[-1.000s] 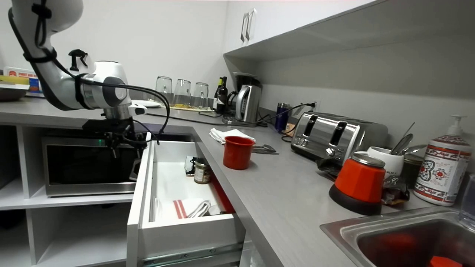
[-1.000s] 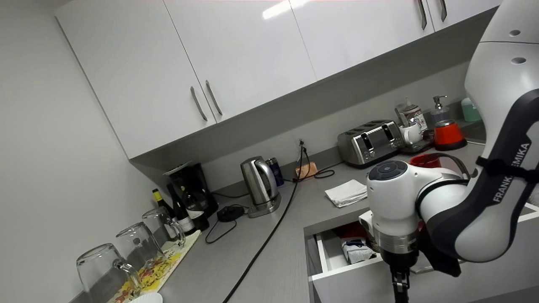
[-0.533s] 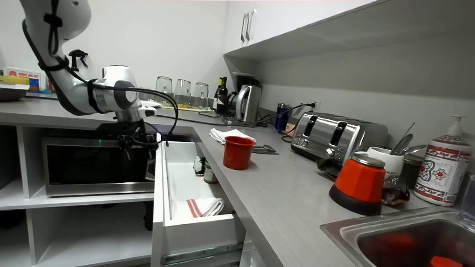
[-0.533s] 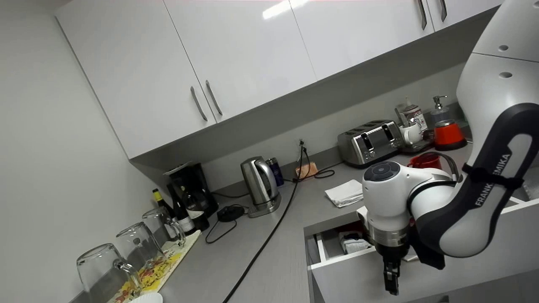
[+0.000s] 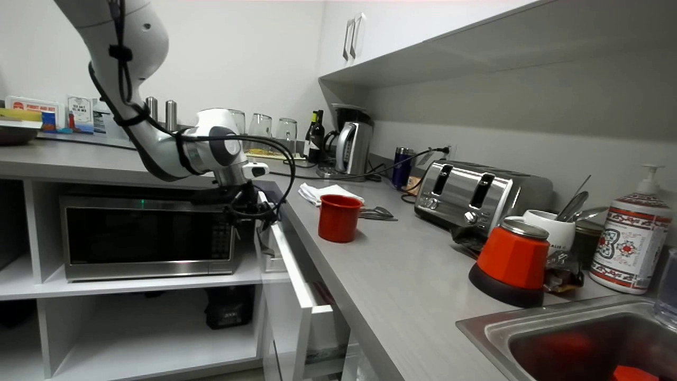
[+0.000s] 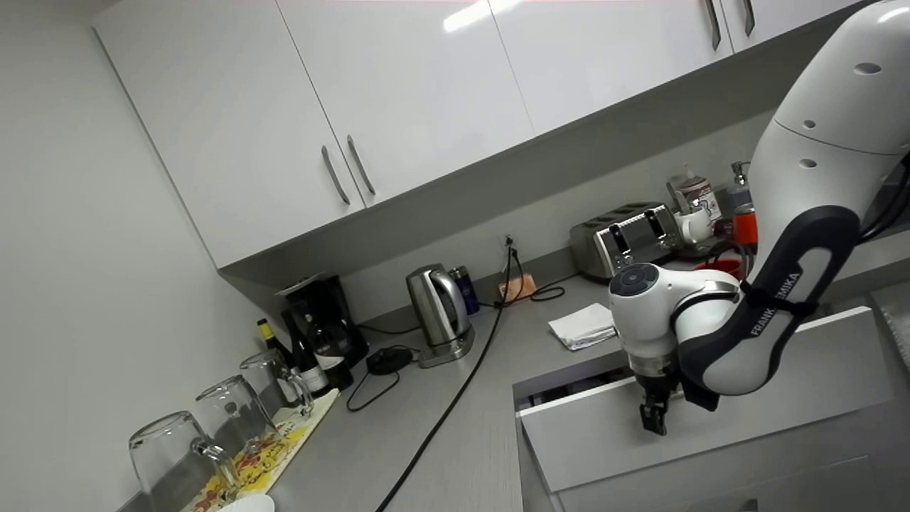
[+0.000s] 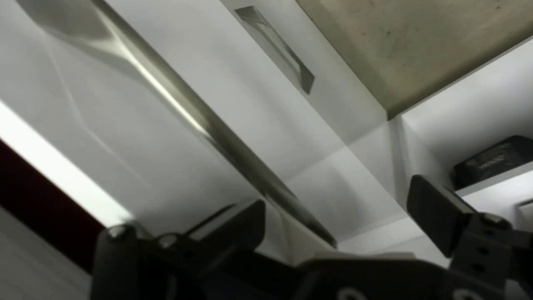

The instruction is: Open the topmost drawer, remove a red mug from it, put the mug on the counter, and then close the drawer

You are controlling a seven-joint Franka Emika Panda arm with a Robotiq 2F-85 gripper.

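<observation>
Above the end effector (image 7: 336, 196): a long grey tabletop (image 5: 402, 264), bent in an L, and, far higher, white wall cabinets (image 6: 398, 107). Hangs from a white-and-black arm (image 6: 828, 178), pointing down just outside the topmost drawer (image 6: 796, 384). Faces the flat white front of that drawer, only partly out, with a gap between its top edge and the tabletop. To one side of the end effector: a microwave (image 5: 148, 233), on a shelf (image 5: 248, 270) below the tabletop. Higher up and well apart, past the drawer: a silver toaster (image 5: 481, 193). Also higher, near the tabletop's back corner: a steel kettle (image 6: 441, 313). At the end effector, spreads both fingers (image 7: 433, 214) wide apart. Up on the tabletop, far along from there: an orange-red cone-shaped item (image 5: 515, 259) on a dark base. Much nearer: a folded white cloth (image 6: 583, 327). Upright on the tabletop, close to its edge above the drawer: the red mug (image 5: 338, 218), higher than the end effector, clearly apart from it. In the wrist view, shows a slim metal handle (image 7: 231, 148) slanting toward the space between the fingers; touching or apart, hard to tell.
</observation>
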